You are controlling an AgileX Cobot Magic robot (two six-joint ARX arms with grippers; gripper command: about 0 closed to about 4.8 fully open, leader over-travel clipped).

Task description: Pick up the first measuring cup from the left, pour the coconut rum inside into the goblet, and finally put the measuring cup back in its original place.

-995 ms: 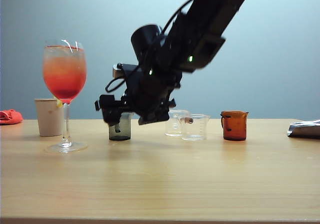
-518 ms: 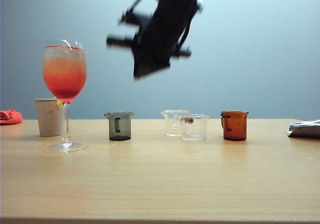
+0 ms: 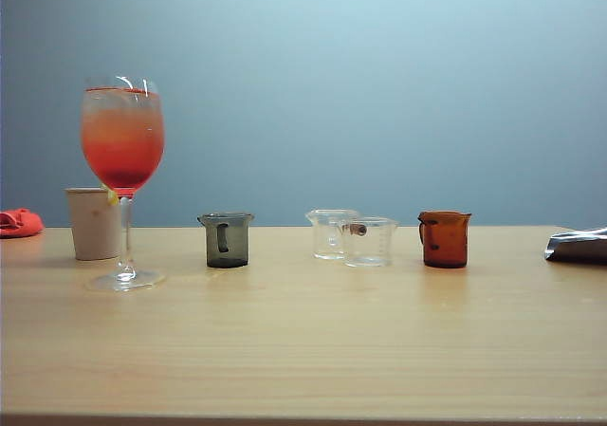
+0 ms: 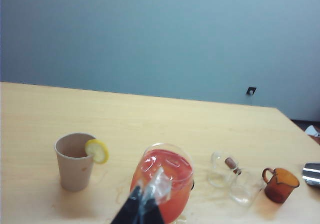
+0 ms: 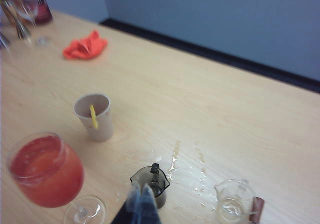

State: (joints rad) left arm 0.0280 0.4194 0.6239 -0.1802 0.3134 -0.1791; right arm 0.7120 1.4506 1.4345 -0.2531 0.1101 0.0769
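The measuring cup (image 3: 227, 240), small and smoky grey, stands upright on the table to the right of the goblet (image 3: 121, 160), and nothing touches it. The goblet holds a layered red-orange drink. No arm shows in the exterior view. In the right wrist view my right gripper (image 5: 142, 195) hangs shut and empty above the measuring cup (image 5: 154, 179), with the goblet (image 5: 45, 171) beside it. In the left wrist view my left gripper (image 4: 149, 193) is shut and empty in front of the goblet (image 4: 172, 176), which hides the measuring cup. I cannot make out the coconut rum.
A beige paper cup (image 3: 94, 222) with a lemon slice (image 4: 97, 150) stands behind the goblet. Two clear cups (image 3: 332, 233) (image 3: 371, 242) and an amber cup (image 3: 445, 239) stand to the right. A red cloth (image 3: 19, 222) and a silver object (image 3: 577, 246) lie at the table's ends. Spilled drops (image 5: 177, 159) wet the wood.
The right arm, which was down at the measuring cup, has swung upward and left the exterior view. The measuring cup stays standing on the table. Its jaws are now shut.
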